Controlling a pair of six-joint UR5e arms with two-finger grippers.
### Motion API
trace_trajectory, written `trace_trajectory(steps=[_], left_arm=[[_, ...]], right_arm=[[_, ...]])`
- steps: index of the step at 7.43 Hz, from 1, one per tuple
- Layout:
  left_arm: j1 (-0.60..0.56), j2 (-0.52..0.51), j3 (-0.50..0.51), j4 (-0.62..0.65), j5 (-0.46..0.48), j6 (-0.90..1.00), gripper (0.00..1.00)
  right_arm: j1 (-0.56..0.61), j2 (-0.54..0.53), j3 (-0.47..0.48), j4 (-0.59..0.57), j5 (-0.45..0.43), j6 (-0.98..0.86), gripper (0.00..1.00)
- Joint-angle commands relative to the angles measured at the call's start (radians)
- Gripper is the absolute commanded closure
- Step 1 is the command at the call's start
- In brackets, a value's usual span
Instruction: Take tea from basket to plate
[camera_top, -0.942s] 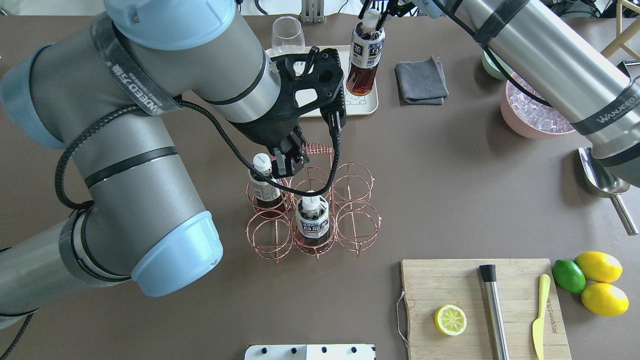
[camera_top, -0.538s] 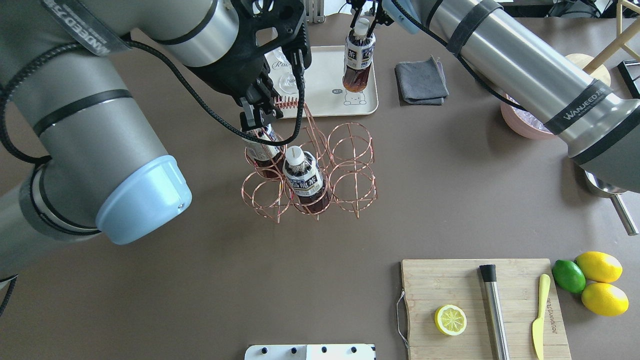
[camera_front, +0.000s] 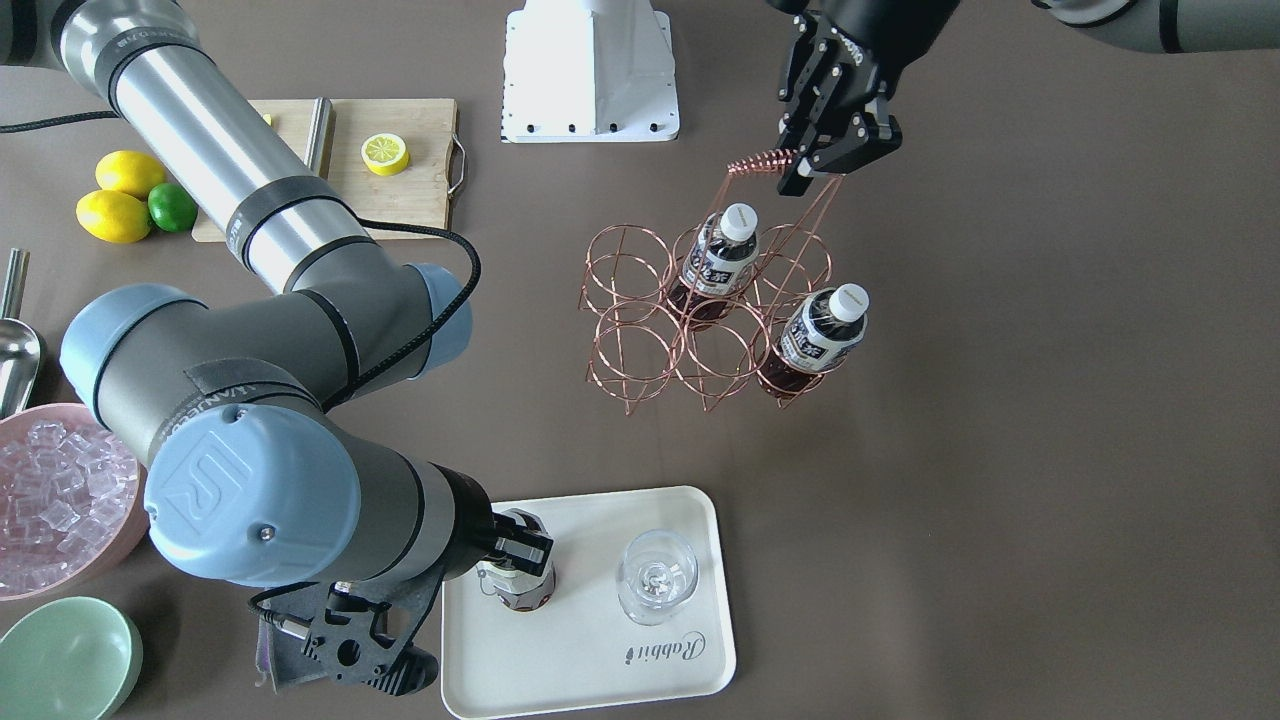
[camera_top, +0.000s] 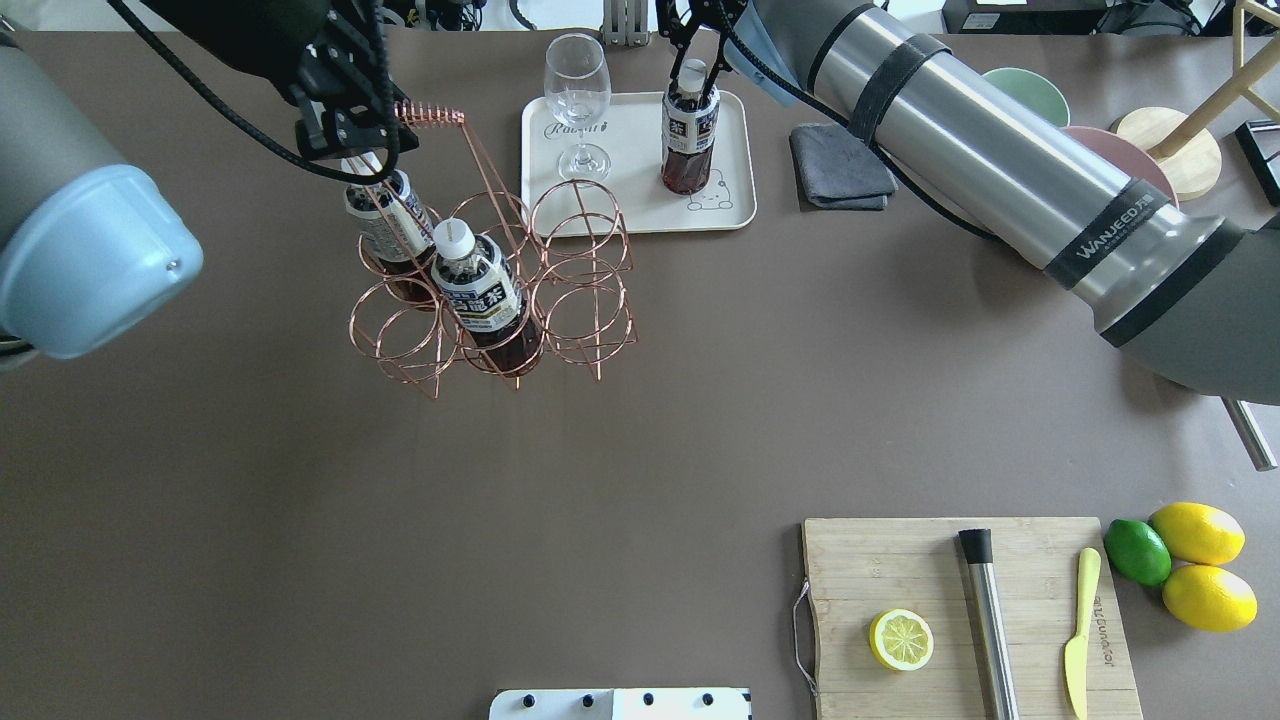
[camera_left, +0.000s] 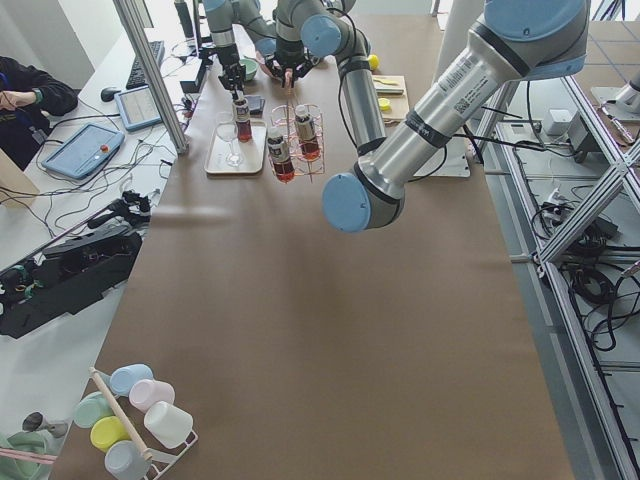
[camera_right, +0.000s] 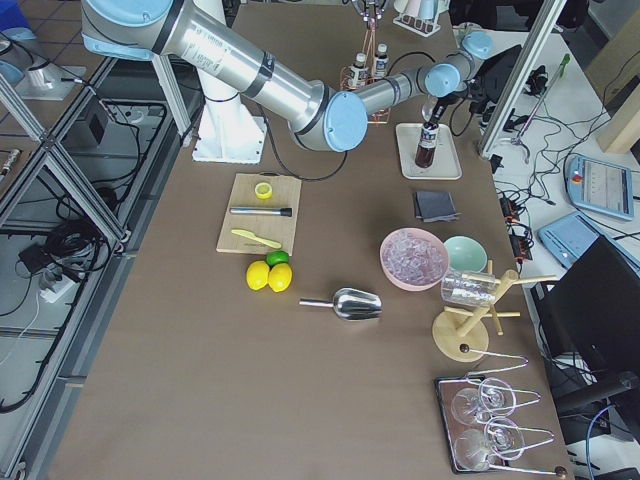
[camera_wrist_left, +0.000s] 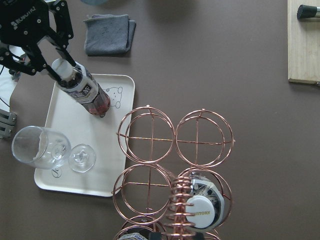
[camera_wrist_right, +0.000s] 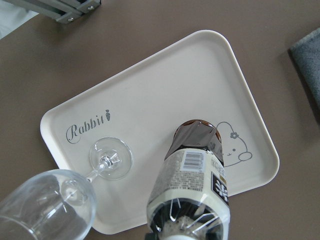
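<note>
My left gripper (camera_top: 372, 126) (camera_front: 815, 160) is shut on the coiled handle of the copper wire basket (camera_top: 585, 300) (camera_front: 632, 352), which leans left of the table's centre. Two tea bottles (camera_top: 480, 290) (camera_top: 385, 230) stand in its cells; one cap shows in the left wrist view (camera_wrist_left: 202, 215). My right gripper (camera_top: 695, 65) (camera_wrist_left: 57, 67) is shut on the cap of a third tea bottle (camera_top: 688, 135) (camera_wrist_right: 192, 180). Its base is at the cream plate (camera_top: 640, 195) (camera_wrist_right: 150, 100) beside the bear drawing. I cannot tell if it touches.
A clear stemmed glass (camera_top: 577, 95) stands on the plate's left half. A grey cloth (camera_top: 842, 165) lies right of the plate. A pink bowl of ice (camera_front: 50, 500), a green bowl (camera_front: 65, 655) and a scoop are beyond. A cutting board (camera_top: 960, 610) and citrus sit near right.
My left gripper has carried the basket by its handle to the left and farther from the robot. My right gripper has moved the tea leftward and down over the plate.
</note>
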Motion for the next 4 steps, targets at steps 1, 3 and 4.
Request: trace_trajectory(steps=[1,3,4], left_arm=[[-0.203,0.144,-0.045,0.000,-0.151,0.137,1.00],[-0.338,0.247,-0.070,0.002,-0.208,0.210,1.00],[-0.393,0.290,-0.069,0.002,-0.209,0.254,1.00]], right_arm=[[-0.012,0.000,-0.017,0.013,-0.009,-0.027,0.01],[0.005,0.006,-0.013,-0.013,-0.003,-0.099,0.00],[0.020,0.010,0.009,-0.039,0.017,-0.109,0.00]])
